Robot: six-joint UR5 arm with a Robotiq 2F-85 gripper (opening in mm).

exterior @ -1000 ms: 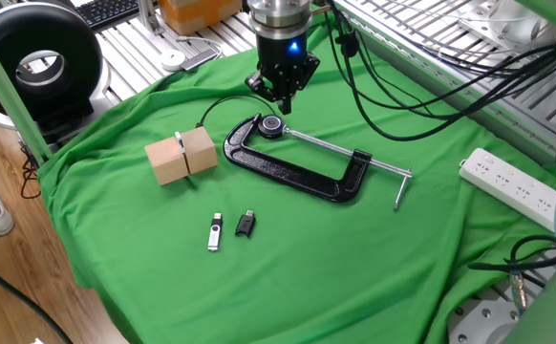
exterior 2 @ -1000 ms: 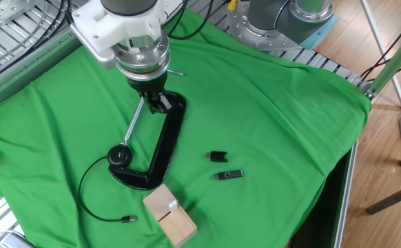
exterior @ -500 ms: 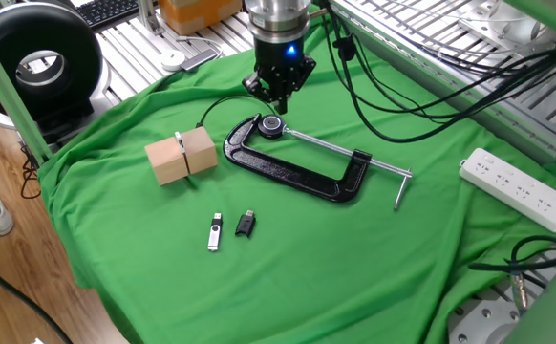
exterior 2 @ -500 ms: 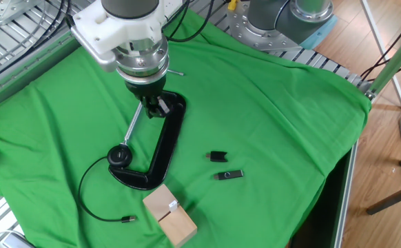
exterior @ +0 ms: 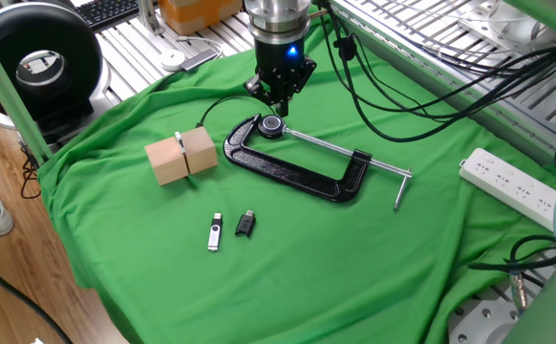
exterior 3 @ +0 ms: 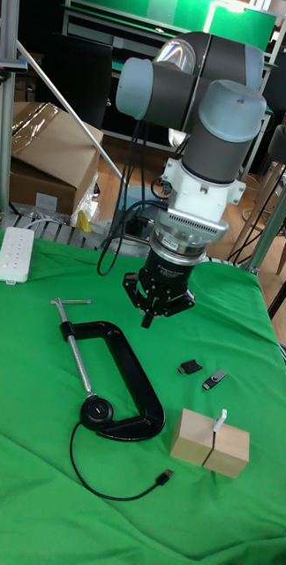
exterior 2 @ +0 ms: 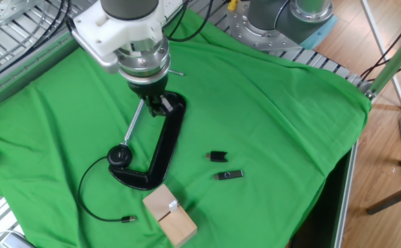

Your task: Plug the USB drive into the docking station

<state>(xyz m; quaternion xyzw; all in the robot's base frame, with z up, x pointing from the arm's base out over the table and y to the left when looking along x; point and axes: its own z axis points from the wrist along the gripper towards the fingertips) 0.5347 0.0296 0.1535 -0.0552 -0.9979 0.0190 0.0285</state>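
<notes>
Fingers point(exterior 3: 146, 320) clenched, empty in tall view; cable plug point(exterior 3: 164, 477) unseen in one fixed view.

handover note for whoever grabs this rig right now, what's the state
End effector: hangs above the cloth near the round end of the black C-clamp, nothing visibly in it; it is shut.
USB drive: silver and black, lying flat on the green cloth, beside a small black adapter, untouched.
Wooden block: sits on the cloth with a white piece standing in its slot; a loose black cable runs near it.
Done: nothing yet. Left: pick up the drive and plug it in.
</notes>
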